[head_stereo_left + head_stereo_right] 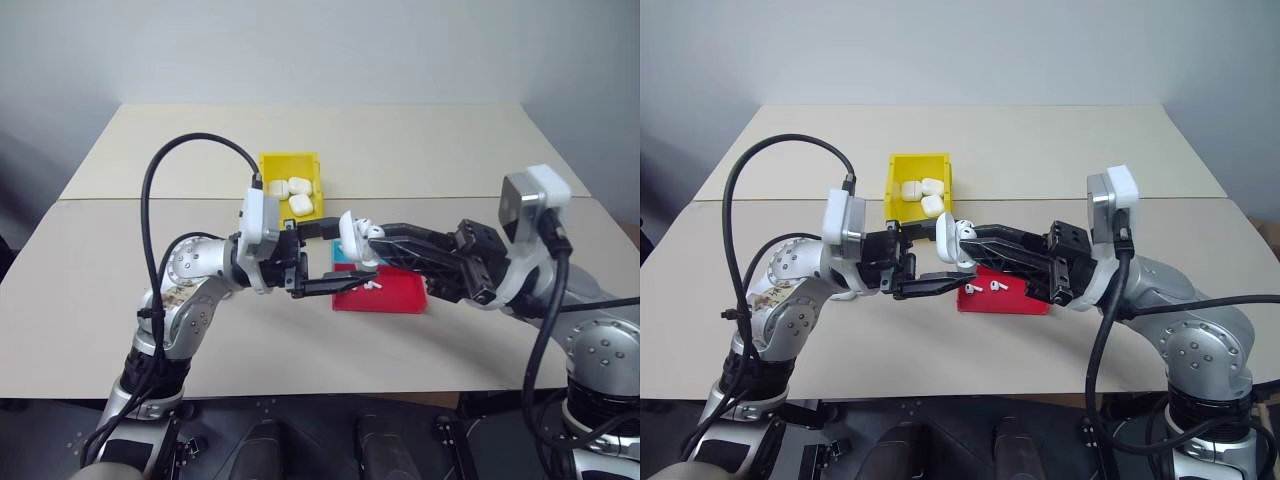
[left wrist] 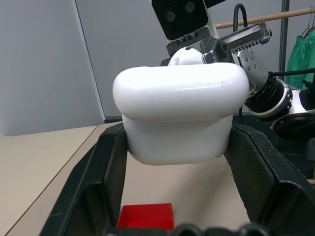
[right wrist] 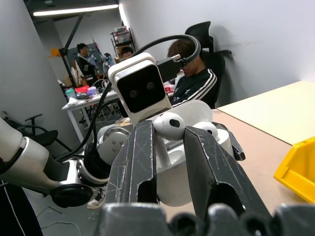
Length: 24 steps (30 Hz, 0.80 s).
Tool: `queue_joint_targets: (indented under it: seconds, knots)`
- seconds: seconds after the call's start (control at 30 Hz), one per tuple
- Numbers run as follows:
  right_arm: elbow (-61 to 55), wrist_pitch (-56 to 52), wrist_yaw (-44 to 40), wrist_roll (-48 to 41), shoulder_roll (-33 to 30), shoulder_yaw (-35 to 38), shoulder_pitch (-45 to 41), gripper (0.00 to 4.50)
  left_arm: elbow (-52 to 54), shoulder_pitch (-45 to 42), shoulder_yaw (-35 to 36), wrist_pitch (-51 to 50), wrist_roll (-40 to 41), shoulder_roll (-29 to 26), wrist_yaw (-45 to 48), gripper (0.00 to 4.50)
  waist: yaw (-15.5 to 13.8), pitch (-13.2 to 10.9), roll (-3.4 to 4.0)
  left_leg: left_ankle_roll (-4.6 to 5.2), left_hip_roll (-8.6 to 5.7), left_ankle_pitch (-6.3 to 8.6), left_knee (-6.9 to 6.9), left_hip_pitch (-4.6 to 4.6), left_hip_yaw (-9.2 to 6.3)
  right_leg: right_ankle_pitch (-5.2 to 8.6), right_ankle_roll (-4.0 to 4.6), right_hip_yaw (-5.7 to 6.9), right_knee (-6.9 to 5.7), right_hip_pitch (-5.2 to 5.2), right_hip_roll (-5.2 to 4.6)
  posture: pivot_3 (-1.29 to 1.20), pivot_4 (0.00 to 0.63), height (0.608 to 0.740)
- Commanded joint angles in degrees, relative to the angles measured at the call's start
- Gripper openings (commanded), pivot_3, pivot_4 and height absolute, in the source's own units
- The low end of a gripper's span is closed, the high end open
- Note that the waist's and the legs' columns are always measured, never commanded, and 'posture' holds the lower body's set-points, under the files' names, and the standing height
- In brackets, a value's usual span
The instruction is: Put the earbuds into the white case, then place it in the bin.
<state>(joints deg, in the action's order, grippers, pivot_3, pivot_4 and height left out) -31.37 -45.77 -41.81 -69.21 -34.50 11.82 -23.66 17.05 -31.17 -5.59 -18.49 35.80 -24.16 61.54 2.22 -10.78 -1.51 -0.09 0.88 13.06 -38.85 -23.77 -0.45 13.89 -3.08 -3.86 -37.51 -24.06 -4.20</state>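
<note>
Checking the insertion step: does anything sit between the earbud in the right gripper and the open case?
Nothing visible does. The right gripper holds the earbud right at the open white case, which the left gripper holds.

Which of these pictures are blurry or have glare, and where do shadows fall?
Left wrist view: the white case is near and soft-edged, with faint highlights on top. Right wrist view: the earbud is sharp between the fingers, the room behind hazier. Left eye view: soft shadows on the table.

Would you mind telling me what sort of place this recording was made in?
Probably a robotics lab or workshop: a bare work table before a plain wall, people seated at cluttered desks behind, and an office chair.
</note>
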Motion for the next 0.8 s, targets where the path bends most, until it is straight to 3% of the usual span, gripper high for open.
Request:
queue_joint_targets:
  seconds: [0.03, 0.5, 0.77, 0.8]
  knots:
    - [-1.15, 1.00, -0.74, 0.95, -0.80, -0.71, 0.83, 0.66, 1.49, -0.69, 0.91, 1.58, 0.49, 0.51, -0.08, 2.76, -0.01, 0.00, 0.00, 0.00, 0.00, 0.00, 0.00, 0.00, 0.00, 0.00, 0.00, 0.00, 0.00, 0.00, 0.00, 0.00, 0.150, 0.740]
    - [-1.86, 2.42, -1.89, 2.45, -1.99, -1.37, 2.26, 0.66, 1.10, -0.43, 0.98, 2.10, -0.76, 1.50, 0.02, 2.76, -0.03, 0.00, 0.00, 0.00, 0.00, 0.00, 0.00, 0.00, 0.00, 0.00, 0.00, 0.00, 0.01, 0.00, 0.00, 0.00, 0.150, 0.740]
    - [-2.83, 4.43, -1.84, 7.54, -2.38, -3.34, 2.91, 3.33, 1.53, -0.14, 1.37, 1.64, -0.42, 1.66, -0.33, 2.76, -0.04, 0.00, 0.00, 0.00, 0.00, 0.00, -0.01, 0.00, 0.00, 0.00, 0.00, 0.00, 0.00, 0.00, 0.00, 0.00, 0.150, 0.740]
    - [-2.71, 4.55, -1.94, 7.57, -2.43, -3.21, 2.99, 3.33, 1.56, -0.07, 1.38, 1.69, -0.45, 1.62, -0.27, 2.76, -0.06, 0.00, 0.00, 0.00, -0.01, 0.00, -0.01, 0.00, 0.00, 0.00, 0.00, 0.00, 0.00, 0.00, 0.00, 0.00, 0.150, 0.740]
